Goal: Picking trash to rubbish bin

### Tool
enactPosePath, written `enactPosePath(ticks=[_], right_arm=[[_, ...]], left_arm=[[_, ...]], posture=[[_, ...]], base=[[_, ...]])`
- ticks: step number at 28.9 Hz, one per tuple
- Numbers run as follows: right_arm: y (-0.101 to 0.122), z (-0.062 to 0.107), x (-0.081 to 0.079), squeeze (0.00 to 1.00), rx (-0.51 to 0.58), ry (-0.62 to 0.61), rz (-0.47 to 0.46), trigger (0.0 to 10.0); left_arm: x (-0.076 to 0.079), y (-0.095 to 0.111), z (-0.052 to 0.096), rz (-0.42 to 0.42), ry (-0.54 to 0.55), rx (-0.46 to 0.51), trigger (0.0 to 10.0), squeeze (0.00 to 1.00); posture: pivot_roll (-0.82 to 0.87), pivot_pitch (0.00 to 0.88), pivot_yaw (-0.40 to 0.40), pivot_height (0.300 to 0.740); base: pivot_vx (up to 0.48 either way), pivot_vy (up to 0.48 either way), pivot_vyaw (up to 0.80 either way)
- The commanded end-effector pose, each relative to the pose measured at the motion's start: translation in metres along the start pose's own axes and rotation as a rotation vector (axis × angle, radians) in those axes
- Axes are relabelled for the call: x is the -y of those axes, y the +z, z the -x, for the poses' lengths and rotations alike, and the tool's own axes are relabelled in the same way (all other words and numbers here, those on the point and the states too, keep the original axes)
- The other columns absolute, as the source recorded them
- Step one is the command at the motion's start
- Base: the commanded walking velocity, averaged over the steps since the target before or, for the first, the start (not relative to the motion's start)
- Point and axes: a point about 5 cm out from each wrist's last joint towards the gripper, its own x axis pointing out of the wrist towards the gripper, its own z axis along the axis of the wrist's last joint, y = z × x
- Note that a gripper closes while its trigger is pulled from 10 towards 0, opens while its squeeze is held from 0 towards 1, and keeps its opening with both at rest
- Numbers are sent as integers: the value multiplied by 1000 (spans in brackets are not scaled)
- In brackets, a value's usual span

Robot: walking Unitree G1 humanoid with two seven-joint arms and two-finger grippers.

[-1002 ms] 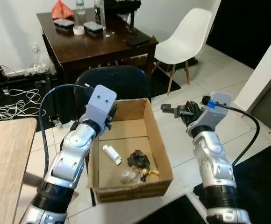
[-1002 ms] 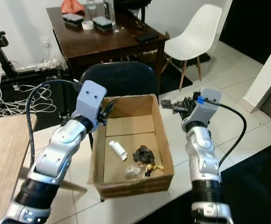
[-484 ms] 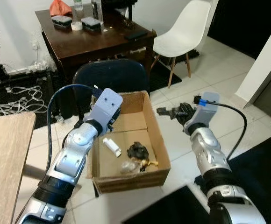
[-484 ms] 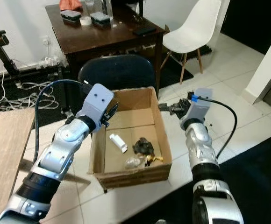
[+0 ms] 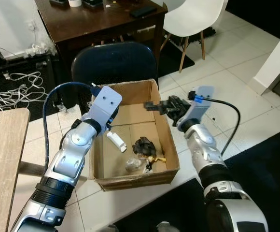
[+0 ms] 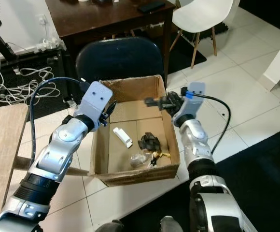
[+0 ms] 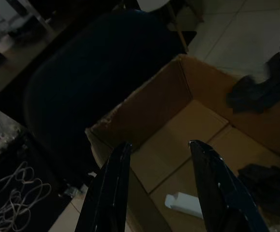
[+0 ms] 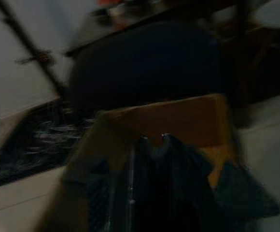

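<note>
An open cardboard box (image 5: 169, 145) sits on the seat of a black chair and serves as the bin. Inside lie a white tube (image 5: 116, 141), a black crumpled lump (image 5: 144, 145), clear plastic (image 5: 133, 165) and a yellow scrap (image 5: 157, 158). My right gripper (image 5: 149, 105) reaches over the box's right rear part, shut on a dark, stiff piece of trash (image 5: 173, 103) that juts out from its fingers (image 8: 141, 145). My left gripper (image 7: 159, 143) hangs open over the box's left rear wall, holding nothing.
The black chair's back stands directly behind the box, with a dark brown table (image 5: 96, 19) and a white chair (image 5: 198, 14) beyond. A light wooden tabletop (image 5: 0, 159) is at my left. Cables (image 5: 9, 87) lie on the floor; a black mat (image 5: 275, 159) lies at the right.
My right gripper has swung left with the dark trash, from beside the box to over it. The camera has tipped down and closer. My left gripper has stayed by the box's left wall.
</note>
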Motion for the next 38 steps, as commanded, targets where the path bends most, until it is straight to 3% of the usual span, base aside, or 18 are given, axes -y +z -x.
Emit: enactPosePath(ticks=[1, 2, 3, 7, 8, 20, 21, 22, 25, 29, 32, 38], right_arm=[[-5, 0, -9, 502, -9, 57, -36, 10000], [-6, 0, -14, 1000, -4, 90, -65, 10000], [-7, 0, -17, 1000, -3, 116, -76, 10000], [-8, 0, -16, 1000, -16, 88, 27, 10000], [-6, 0, -12, 0, -5, 61, 42, 10000], [17, 10, 7, 0, 79, -35, 68, 10000], [29, 13, 7, 0, 137, -65, 57, 10000], [29, 13, 7, 0, 137, -65, 57, 10000], [48, 21, 17, 0, 240, -211, 57, 10000], [55, 32, 31, 0, 251, -347, 88, 10000], [53, 34, 29, 0, 229, -339, 99, 10000], [47, 34, 3, 0, 222, -283, 73, 10000]], left_arm=[[0, -5, 4, 3, 0, -15, 10000, 0], [2, -4, 4, 27, -16, -3, 10000, 0], [4, -2, 5, 50, -31, 9, 10000, 0], [7, 1, 7, 76, -66, 32, 10000, 0], [6, 1, 7, 74, -63, 31, 10000, 0], [-6, 5, 7, 122, 15, 63, 10000, 0], [-10, 9, 13, 201, 35, 85, 10000, 0], [-10, 9, 13, 201, 35, 85, 10000, 0], [-17, 13, 22, 317, 80, 111, 10000, 0], [-28, 15, 30, 385, 168, 142, 10000, 0], [-28, 15, 31, 391, 188, 137, 10000, 0], [-20, 16, 26, 434, 193, 135, 10000, 0]], posture=[[151, 288, 56, 740], [151, 288, 56, 740], [151, 288, 56, 740], [139, 267, 45, 740], [134, 248, 42, 740], [126, 145, -4, 740], [126, 127, -15, 740], [126, 127, -15, 740], [129, 118, -22, 740], [126, 106, -23, 740], [122, 100, -19, 740], [112, 89, -14, 740]], base=[[0, 0, 0], [0, 0, 0], [0, 0, 0], [0, 0, 0], [0, 0, 0], [0, 0, 0], [0, 0, 0], [0, 0, 0], [0, 0, 0], [0, 0, 0], [0, 0, 0], [0, 0, 0]])
